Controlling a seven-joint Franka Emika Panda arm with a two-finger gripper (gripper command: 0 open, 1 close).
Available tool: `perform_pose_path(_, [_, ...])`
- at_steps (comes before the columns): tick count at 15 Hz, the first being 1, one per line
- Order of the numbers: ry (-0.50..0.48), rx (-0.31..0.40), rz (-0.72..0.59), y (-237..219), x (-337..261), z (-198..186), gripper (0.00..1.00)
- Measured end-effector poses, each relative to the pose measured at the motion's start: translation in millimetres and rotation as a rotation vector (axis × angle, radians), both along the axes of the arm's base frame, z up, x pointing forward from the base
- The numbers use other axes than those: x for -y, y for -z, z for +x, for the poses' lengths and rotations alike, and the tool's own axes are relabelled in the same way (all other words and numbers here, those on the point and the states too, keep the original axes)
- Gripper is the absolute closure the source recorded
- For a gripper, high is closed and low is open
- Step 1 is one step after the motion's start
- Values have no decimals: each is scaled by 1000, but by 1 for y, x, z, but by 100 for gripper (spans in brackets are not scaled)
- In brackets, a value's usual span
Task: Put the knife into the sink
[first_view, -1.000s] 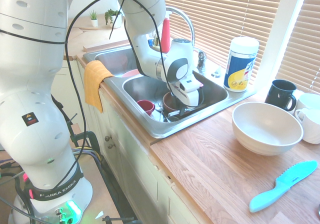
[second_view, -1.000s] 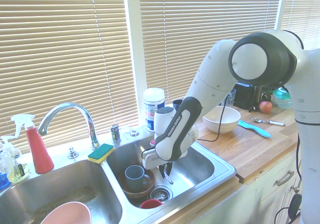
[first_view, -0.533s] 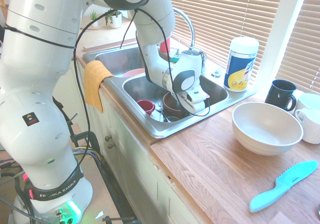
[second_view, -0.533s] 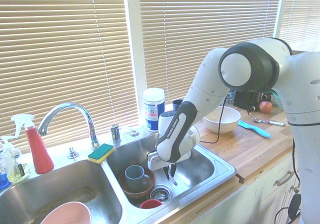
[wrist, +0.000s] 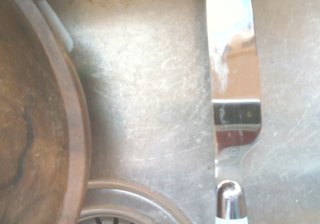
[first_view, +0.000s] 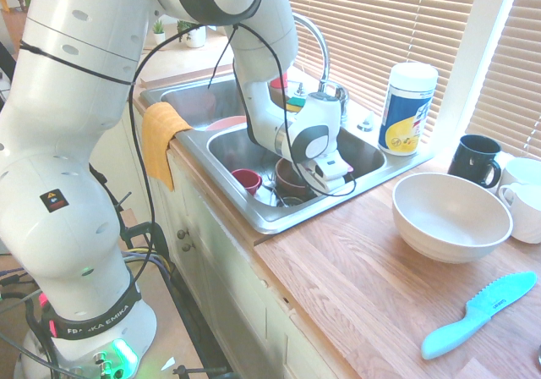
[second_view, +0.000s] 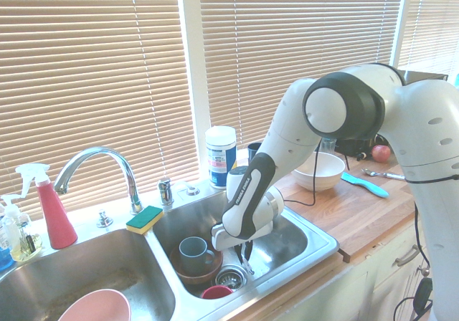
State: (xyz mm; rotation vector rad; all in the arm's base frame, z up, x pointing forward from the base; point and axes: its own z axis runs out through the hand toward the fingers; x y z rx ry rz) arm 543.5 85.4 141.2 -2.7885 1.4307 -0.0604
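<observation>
In the first exterior view, we see the arm (first_view: 296,134) reaching over the nearer basin of the stainless-steel sink (first_view: 270,225), its wrist low, which suits a short, quiet release. "FRANKA EMIKA" reads on its base band, partly hidden by a cable. We cannot read the print on the blue-and-yellow label of the wipes canister (first_view: 408,112). The turquoise serrated knife (first_view: 482,311) lies on the counter by the white bowl (first_view: 448,218); it carries small lettering, too fine for us to make out.

In the second exterior view, the gripper (second_view: 244,252) points down into the basin, its fingers closed narrowly on the metal table knife (second_view: 249,269), which shows below them. We judge that this spot is chosen because it offers bare steel beside the wooden bowl (second_view: 208,274) with the blue mug (second_view: 193,251) in it, so the knife need not land on crockery.

In the wrist view, the knife's broad, shiny blade runs past the wooden bowl's rim, apart from it, with the drain strainer (wrist: 122,206) nearby. We see a small round mark near the blade's base, not legible. Letting go seems the next step.
</observation>
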Motion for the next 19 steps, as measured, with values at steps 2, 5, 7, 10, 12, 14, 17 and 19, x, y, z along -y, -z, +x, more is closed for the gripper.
perform_pose_path(2, [1, 0, 0, 0, 0, 0, 0])
perform_pose_path(5, [0, 1, -1, 0, -1, 0, 0])
perform_pose_path(7, [1, 4, -1, -1, 0, 1, 0])
perform_pose_path(10, [-2, 13, -1, -6, 1, 3, 0])
perform_pose_path(12, [-15, 29, 1, -25, 0, 4, 0])
perform_pose_path(14, [-28, 36, -3, -61, -1, 1, 0])
perform_pose_path(17, [-54, 38, -10, -123, 4, -15, 0])
perform_pose_path(19, [-65, 52, -11, -158, 6, -30, 0])
